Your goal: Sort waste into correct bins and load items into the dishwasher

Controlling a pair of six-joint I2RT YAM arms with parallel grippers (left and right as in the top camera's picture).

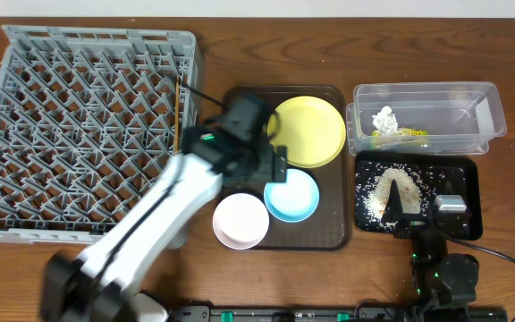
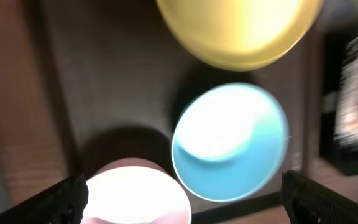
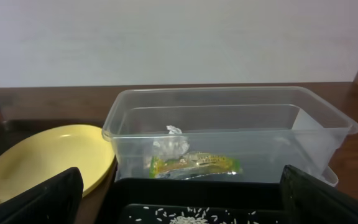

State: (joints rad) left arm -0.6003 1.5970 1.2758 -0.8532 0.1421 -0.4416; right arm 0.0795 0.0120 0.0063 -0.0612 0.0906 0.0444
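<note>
Overhead view: dish loading judged in hand. Left gripper (image 1: 280, 165), jaws spread and empty, hovers over the light blue bowl (image 1: 291, 195) on the brown tray (image 1: 331, 228). Next move calls for descending, pinching its rim, then carrying it to the dish rack (image 1: 79, 125). Right gripper (image 1: 421, 215) idle, jaws apart.

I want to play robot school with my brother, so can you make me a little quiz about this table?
1. True or false: the rice lies on the black tray.
2. What shares the clear tub with the tissue? A a spoon, B a wrapper, C a banana.
3. Fill in: the ____ bowl sits nearest the yellow plate.
Key: 1 true; 2 B; 3 blue.
</note>
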